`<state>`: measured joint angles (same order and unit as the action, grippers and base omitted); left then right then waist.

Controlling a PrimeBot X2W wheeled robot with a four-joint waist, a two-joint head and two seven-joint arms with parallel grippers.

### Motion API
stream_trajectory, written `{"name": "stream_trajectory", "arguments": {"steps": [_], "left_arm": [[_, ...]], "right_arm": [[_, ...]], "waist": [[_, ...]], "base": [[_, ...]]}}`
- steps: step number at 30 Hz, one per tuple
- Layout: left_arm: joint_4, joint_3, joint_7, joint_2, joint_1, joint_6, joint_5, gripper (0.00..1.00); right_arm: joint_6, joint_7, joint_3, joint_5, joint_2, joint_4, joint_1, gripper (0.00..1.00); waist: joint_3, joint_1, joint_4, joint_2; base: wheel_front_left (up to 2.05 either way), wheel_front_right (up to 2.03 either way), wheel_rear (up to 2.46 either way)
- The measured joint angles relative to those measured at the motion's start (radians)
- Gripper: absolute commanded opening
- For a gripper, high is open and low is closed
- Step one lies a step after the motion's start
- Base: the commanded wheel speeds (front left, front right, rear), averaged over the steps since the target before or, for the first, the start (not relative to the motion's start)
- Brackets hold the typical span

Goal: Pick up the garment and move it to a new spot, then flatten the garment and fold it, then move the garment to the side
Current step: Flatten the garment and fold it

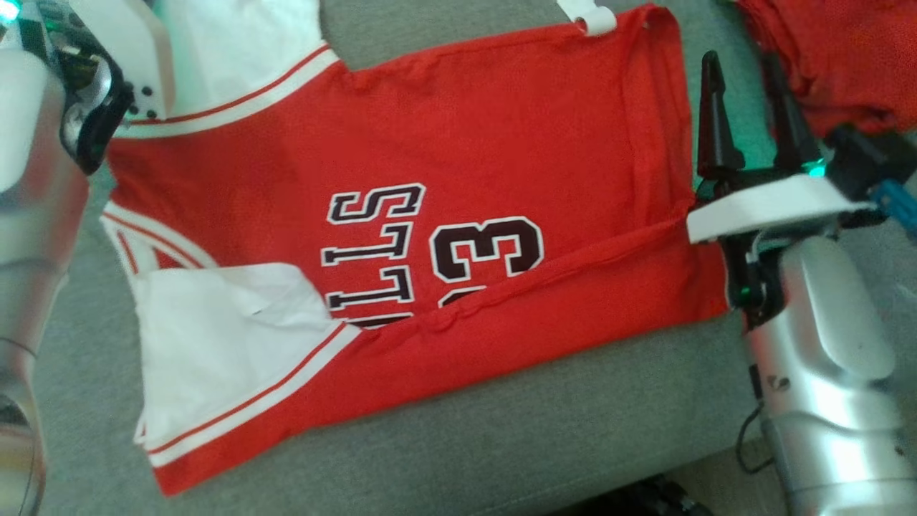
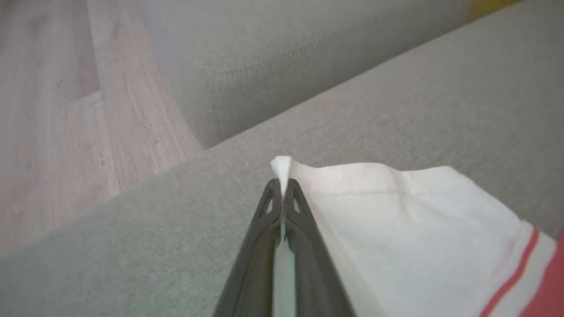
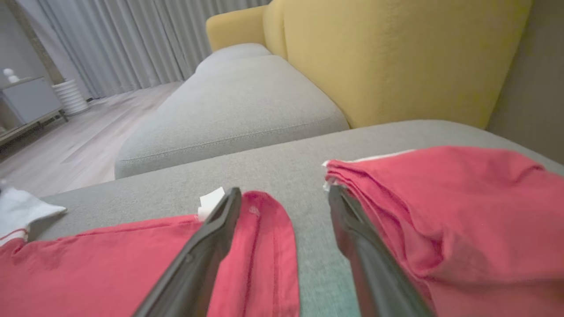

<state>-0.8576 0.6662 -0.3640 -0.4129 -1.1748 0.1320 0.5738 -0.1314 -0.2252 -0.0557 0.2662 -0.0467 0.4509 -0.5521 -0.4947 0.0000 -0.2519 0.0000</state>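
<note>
The garment (image 1: pixel 501 143) is a red jersey with white sleeves and black lettering, spread flat on a grey sofa cushion (image 1: pixel 544 437), its near edge folded over. In the left wrist view my left gripper (image 2: pixel 280 178) is shut on the corner of a white sleeve (image 2: pixel 418 229). My left arm (image 1: pixel 93 107) shows at the upper left of the head view. My right gripper (image 1: pixel 741 64) stands open just past the jersey's hem, holding nothing. In the right wrist view the right gripper (image 3: pixel 284 193) has one finger above the garment's hem (image 3: pixel 264 246) and the other beside a second red pile.
A pile of red cloth (image 1: pixel 845 57) lies at the far right, also seen close up (image 3: pixel 462 211). A white tag (image 1: pixel 591 16) sticks out at the hem. A yellow backrest (image 3: pixel 396 57) rises behind. Wooden floor (image 2: pixel 53 110) lies beyond the cushion's edge.
</note>
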Motion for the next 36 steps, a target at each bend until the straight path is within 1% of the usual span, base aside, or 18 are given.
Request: {"name": "stream_trajectory", "arguments": {"steps": [3, 8, 11, 16, 22, 27, 32, 36], "left_arm": [[0.020, 0.003, 0.101, 0.009, 0.000, -0.002, -0.016, 0.00], [0.086, 0.002, 0.227, 0.045, 0.019, -0.009, -0.020, 0.00], [0.155, 0.000, 0.274, 0.048, 0.055, -0.014, -0.017, 0.00], [0.281, 0.017, 0.285, 0.045, 0.146, -0.021, -0.008, 0.00], [0.416, 0.060, 0.251, 0.047, 0.238, -0.048, -0.009, 0.00], [0.476, 0.068, 0.240, 0.046, 0.261, -0.071, -0.008, 0.00], [0.505, 0.070, 0.223, 0.040, 0.262, -0.081, -0.007, 0.00], [0.515, 0.070, 0.214, 0.024, 0.263, -0.090, 0.003, 0.00]], "right_arm": [[0.000, 0.046, 0.014, -0.045, -0.019, 0.001, -0.025, 1.00], [0.000, 0.157, 0.022, -0.074, -0.102, 0.010, -0.049, 1.00], [0.000, 0.229, 0.003, -0.080, -0.148, 0.028, -0.068, 1.00], [0.000, 0.345, -0.058, -0.078, -0.228, 0.081, -0.117, 1.00], [0.000, 0.410, -0.171, -0.054, -0.309, 0.176, -0.187, 1.00], [0.000, 0.451, -0.254, -0.037, -0.347, 0.277, -0.242, 1.00], [0.000, 0.459, -0.289, -0.011, -0.381, 0.354, -0.281, 1.00], [0.000, 0.457, -0.332, 0.018, -0.391, 0.394, -0.311, 1.00]], "waist": [[0.018, 0.0000, 0.028, 0.0000], [0.052, 0.0000, 0.092, 0.0000], [0.071, -0.0001, 0.133, 0.0000], [0.094, -0.0001, 0.202, 0.0000], [0.097, -0.0001, 0.259, 0.0001], [0.084, 0.0000, 0.276, 0.0000], [0.077, 0.0000, 0.279, 0.0000], [0.072, 0.0000, 0.276, 0.0000]], "base": [[0.00, 0.00, 0.00], [0.00, 0.00, 0.00], [0.00, 0.00, 0.00], [0.00, 0.00, 0.00], [0.00, 0.00, 0.00], [0.00, 0.00, 0.00], [0.00, 0.00, 0.00], [0.00, 0.00, 0.00]]}}
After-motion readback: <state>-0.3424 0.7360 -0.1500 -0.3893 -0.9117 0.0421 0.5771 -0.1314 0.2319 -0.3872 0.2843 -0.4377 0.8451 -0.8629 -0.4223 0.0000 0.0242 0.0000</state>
